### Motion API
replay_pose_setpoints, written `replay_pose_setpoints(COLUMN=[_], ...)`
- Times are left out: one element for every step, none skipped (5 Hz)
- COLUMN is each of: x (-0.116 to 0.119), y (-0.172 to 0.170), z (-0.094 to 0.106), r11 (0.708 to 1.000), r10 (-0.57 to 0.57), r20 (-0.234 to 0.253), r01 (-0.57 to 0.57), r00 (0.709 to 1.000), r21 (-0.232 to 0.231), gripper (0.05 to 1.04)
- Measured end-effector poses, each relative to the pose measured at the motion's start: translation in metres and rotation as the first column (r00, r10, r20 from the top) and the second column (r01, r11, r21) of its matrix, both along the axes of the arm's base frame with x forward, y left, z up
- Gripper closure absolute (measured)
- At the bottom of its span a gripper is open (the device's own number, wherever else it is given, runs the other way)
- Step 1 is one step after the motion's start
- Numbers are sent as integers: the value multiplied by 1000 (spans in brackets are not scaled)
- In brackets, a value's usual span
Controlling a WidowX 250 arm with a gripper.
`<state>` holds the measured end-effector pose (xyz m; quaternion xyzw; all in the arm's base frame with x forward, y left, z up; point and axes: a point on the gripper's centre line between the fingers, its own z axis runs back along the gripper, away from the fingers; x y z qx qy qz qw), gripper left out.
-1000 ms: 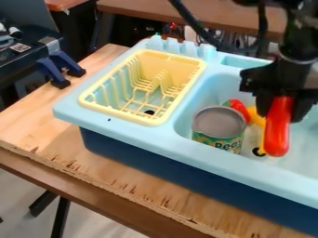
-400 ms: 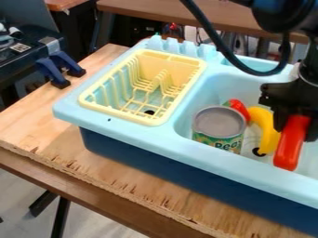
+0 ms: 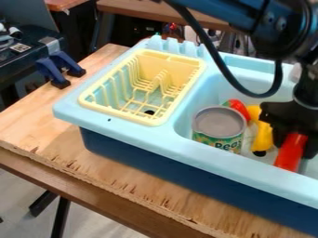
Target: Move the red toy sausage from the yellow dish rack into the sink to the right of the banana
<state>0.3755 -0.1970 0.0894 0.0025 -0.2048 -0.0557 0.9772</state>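
Fingers (image 3: 281,135) now lower, around red toy (image 3: 290,153)

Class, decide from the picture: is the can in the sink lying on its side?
No, the can stands upright in the basin, its round grey lid upward.

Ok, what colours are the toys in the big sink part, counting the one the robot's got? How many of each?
Red: 2 (long piece in the gripper; smaller piece behind the can)
Yellow: 1 (curved toy)
Green and grey: 1 (the can)
Total: 4
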Motion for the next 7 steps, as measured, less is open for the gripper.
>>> replay_pose_setpoints(x=[11, 11, 13, 13, -11, -18, -24], y=[-6, -4, -4, -5, 16, 25, 31], z=[1, 0, 0, 0, 32, 91, 105], r11=[997, 990, 991, 996, 996, 986, 988], r10=[-80, -130, -125, -89, -57, -20, -4], r20=[-12, -48, -35, 17, 87, 182, 157], r01=[80, 132, 126, 89, 63, 50, 28], r00=[997, 990, 992, 996, 995, 983, 988], r21=[24, 41, 34, -9, -67, -162, -151], gripper=[458, 317, 102, 96, 94, 94, 94])
